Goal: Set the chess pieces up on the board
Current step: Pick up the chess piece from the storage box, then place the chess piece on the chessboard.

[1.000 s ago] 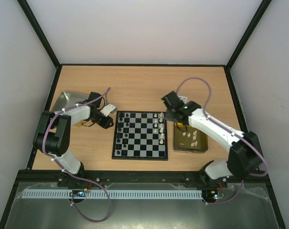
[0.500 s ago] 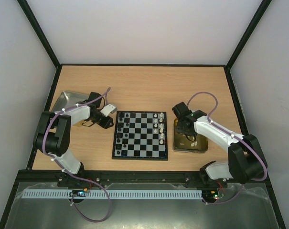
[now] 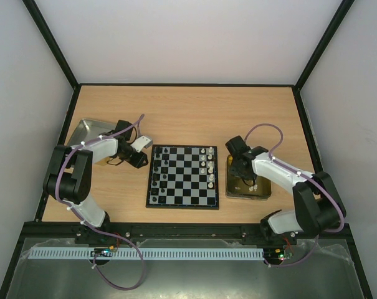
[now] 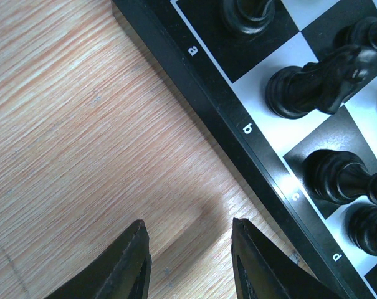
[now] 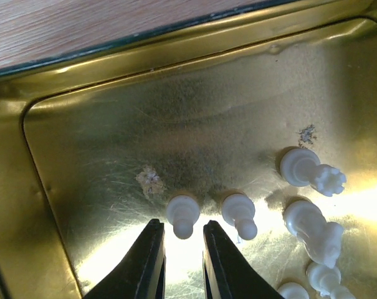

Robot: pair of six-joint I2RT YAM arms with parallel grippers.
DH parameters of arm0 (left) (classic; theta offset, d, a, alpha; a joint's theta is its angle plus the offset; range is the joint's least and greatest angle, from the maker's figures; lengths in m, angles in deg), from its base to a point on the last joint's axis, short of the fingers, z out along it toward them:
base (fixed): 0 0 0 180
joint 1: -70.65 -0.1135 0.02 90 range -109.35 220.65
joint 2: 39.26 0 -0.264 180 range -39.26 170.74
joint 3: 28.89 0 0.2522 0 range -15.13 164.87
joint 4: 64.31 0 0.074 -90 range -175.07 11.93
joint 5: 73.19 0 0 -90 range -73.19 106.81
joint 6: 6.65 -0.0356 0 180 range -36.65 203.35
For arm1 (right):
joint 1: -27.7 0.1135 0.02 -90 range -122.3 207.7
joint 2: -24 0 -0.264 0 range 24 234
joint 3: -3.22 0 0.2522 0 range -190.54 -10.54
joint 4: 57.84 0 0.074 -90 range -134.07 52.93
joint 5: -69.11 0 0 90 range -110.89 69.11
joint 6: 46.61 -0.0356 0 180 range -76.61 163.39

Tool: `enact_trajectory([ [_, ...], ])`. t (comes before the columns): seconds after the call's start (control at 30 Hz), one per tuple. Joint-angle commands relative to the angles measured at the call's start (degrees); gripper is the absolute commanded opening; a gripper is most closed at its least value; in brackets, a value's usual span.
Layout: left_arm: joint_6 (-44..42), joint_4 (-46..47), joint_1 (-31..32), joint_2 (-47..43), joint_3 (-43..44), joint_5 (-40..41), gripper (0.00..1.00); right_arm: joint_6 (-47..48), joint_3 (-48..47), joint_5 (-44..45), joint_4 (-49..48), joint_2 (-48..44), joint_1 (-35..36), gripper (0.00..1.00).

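Off the board now, the right gripper [image 5: 182, 235] hangs low in the gold tray [image 5: 45, 187], slightly parted astride a white pawn [image 5: 182, 215], so its outer finger could topple the second pawn [image 5: 239, 215] just beside, while the left gripper [image 4: 188, 249] rests spread beside the board [image 3: 182, 175].

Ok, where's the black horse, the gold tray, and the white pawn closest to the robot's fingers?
black horse [image 4: 325, 78]: left wrist view, on the middle of its dark body.
gold tray [image 5: 101, 131]: right wrist view, on its bare floor.
white pawn [image 5: 183, 215]: right wrist view, on its middle.
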Motion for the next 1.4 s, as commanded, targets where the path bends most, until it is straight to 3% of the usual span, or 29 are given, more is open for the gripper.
enact_trajectory([
  [0.0, 0.3, -3.2, -0.4, 1.5, -1.2, 2.1, 0.38, -0.2, 1.5, 0.3, -2.2, 0.8, -1.0, 0.17],
  [0.23, 0.3, -3.2, -0.4, 1.7, -1.2, 2.2, 0.38, 0.3, 2.5, -0.5, -4.9, 2.8, -1.9, 0.16],
  [0.5, 0.4, -3.2, -0.4, 1.8, -1.2, 2.4, 0.38, 1.0, 1.7, 0.3, -4.3, 2.3, -2.2, 0.02],
  [0.83, 0.4, -3.3, -0.4, 1.7, -1.1, 2.4, 0.38, 1.0, -0.1, -0.6, -1.6, -0.2, -1.7, 0.02],
  [1.1, 0.5, -3.5, -0.4, 1.7, -1.0, 2.4, 0.38, -1.8, -10.4, 6.0, 7.0, -1.9, 9.6, 0.02],
  [1.37, 0.5, -3.6, -0.3, 1.5, -0.9, 2.3, 0.38, -4.1, -16.3, 5.9, 9.4, 1.2, 19.0, 0.02],
])
